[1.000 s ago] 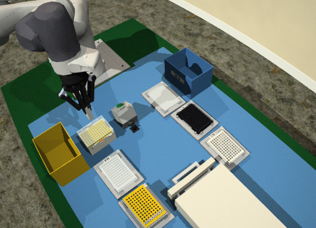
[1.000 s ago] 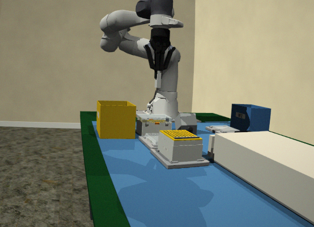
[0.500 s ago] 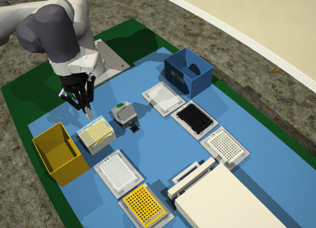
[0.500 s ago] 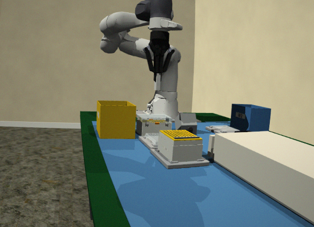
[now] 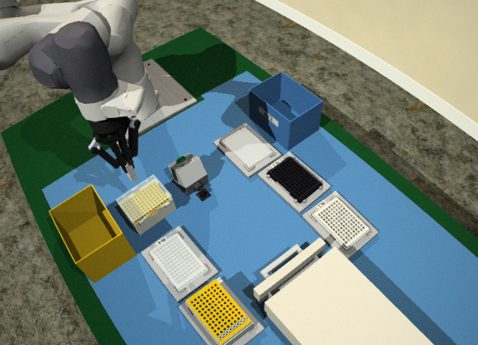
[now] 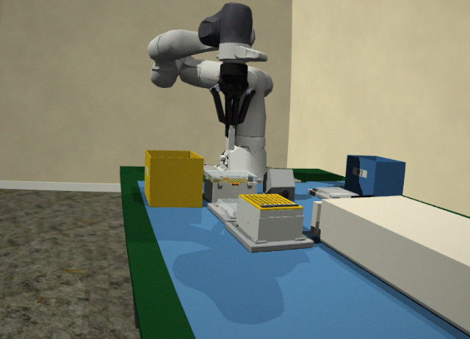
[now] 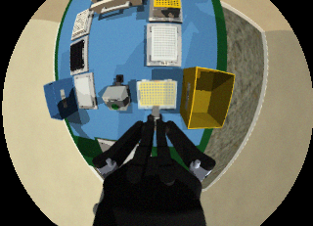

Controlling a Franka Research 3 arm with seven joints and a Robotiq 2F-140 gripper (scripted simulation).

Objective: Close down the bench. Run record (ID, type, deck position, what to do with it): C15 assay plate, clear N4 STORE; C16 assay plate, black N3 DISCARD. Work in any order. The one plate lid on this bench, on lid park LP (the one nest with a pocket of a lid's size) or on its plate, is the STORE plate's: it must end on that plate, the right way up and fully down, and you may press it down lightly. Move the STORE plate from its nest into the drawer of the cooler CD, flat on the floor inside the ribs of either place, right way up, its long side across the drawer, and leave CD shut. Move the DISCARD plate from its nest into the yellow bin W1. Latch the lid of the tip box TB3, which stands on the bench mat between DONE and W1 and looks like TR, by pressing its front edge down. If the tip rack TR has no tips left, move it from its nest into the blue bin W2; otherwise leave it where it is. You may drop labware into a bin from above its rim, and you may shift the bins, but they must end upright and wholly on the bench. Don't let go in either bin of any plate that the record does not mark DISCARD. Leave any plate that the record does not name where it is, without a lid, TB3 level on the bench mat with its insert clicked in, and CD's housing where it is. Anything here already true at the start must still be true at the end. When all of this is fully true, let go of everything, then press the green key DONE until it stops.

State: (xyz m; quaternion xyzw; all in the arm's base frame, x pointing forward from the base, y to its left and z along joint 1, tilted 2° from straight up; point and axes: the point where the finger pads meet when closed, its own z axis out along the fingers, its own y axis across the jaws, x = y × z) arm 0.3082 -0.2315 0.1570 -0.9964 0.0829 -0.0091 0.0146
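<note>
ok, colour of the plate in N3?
Black plate; the top view shows it best.
</note>
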